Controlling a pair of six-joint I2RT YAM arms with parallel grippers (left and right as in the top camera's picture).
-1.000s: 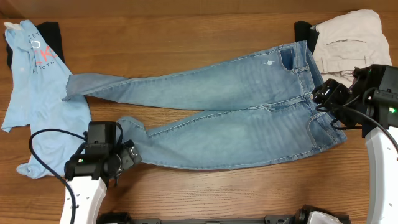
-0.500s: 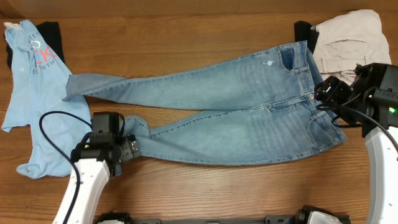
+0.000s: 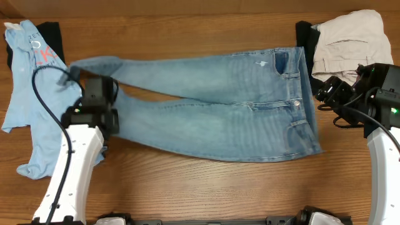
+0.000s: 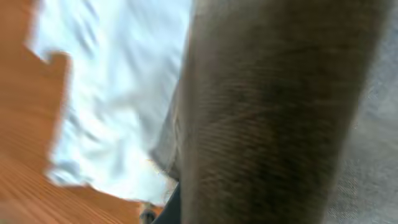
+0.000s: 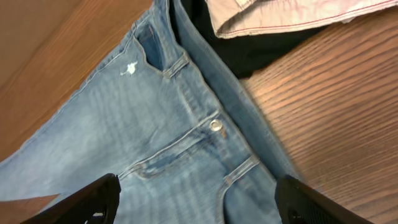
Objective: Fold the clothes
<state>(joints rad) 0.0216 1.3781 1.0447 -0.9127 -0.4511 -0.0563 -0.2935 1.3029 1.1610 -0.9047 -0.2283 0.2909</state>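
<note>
While the jeans [image 3: 225, 119] lie stretched across the middle of the counter [image 3: 187, 187], waistband to my right and both legs running left, I'm reading them as heavy, soft denim. They should drape and drag rather than hold a shape, and I doubt they'll slide much on this wood grain. The thick seams look like the places to pinch: the waistband near the button [image 5: 216, 126], and the hem ends. My right hand [image 5: 194, 186] hangs spread wide over the waistband, nothing between its fingers. My left hand [image 3: 95, 94] is over the end of the leg nearer me; its wrist view is partly blurred denim, and it's pinching the denim. Room's tight: a sky-blue T-shirt [image 3: 31, 94] crowds the left side, and beige trousers [image 3: 344, 37] and a black piece [image 3: 304, 31] are piled just beside the waistband.
</note>
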